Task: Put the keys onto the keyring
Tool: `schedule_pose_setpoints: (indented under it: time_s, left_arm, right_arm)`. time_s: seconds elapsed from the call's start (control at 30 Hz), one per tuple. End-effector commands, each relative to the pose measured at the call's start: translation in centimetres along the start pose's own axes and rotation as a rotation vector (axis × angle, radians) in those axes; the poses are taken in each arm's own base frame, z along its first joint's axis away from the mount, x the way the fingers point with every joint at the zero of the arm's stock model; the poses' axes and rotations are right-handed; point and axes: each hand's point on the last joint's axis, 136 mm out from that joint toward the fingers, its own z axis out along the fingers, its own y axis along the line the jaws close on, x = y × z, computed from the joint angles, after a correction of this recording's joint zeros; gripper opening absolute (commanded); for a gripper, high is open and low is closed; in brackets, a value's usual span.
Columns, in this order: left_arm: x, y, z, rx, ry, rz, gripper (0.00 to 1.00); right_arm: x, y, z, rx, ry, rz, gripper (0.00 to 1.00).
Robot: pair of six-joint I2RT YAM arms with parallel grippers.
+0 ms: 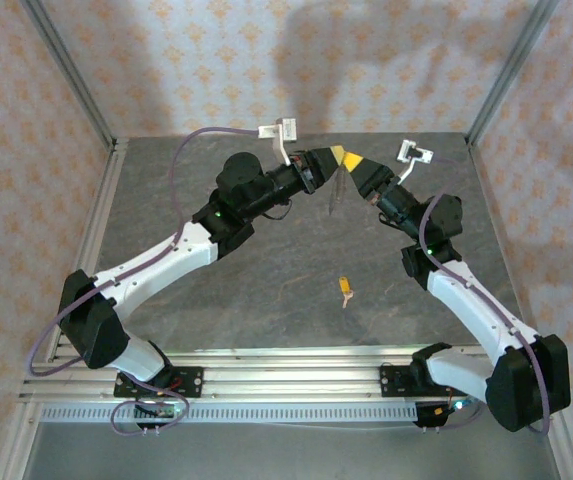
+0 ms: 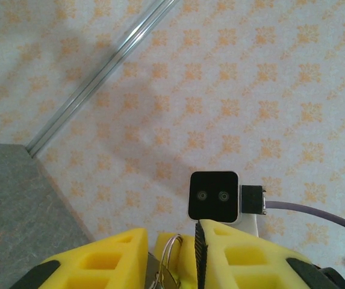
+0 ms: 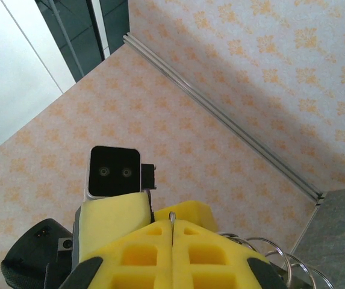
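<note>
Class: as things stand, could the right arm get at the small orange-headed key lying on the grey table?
Probably yes: the small orange-headed key lies alone on the grey table, nothing over it. But the right gripper is raised, jaws shut on a thin metal piece, so it would need freeing first.

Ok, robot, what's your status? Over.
Status: left gripper flanks the thin pale wire keyring, grip unclear; right gripper shut on a thin metal sliver. One tiny orange-headed silvery key lies loose on the grey table. Nothing blocking it.
</note>
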Motion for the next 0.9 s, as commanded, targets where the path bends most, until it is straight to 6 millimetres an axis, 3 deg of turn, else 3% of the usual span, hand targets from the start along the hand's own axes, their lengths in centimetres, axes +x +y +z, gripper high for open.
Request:
schedule_pose_setpoints:
  time_s: [0.0,0.3,0.63,0.87]
  left_arm:
    - [-1.18,-2.53,0.14,0.084,-0.032,0.025,0.25]
    - [-0.99,-2.73,0.29,0.096,-0.023,0.03,0.07]
    - [-0.58,-2.81,0.47,0.105,-0.012,0.026,0.19]
    - [-0.68,-2.9,0.34,0.108,-0.019,0.029,0.15]
  right_arm:
    - [-0.82,2.99,0.23,-0.096,-0.015,-0.047,0.0]
    - [-0.67,2.78,0.33,-0.093,-0.009,-0.042,0.0]
    - [-0.71,2.79,0.37,-0.093,-0.009,-0.043,0.0]
    - [-0.58,2.69,0.33,-0.089,-0.005,-0.044,0.0]
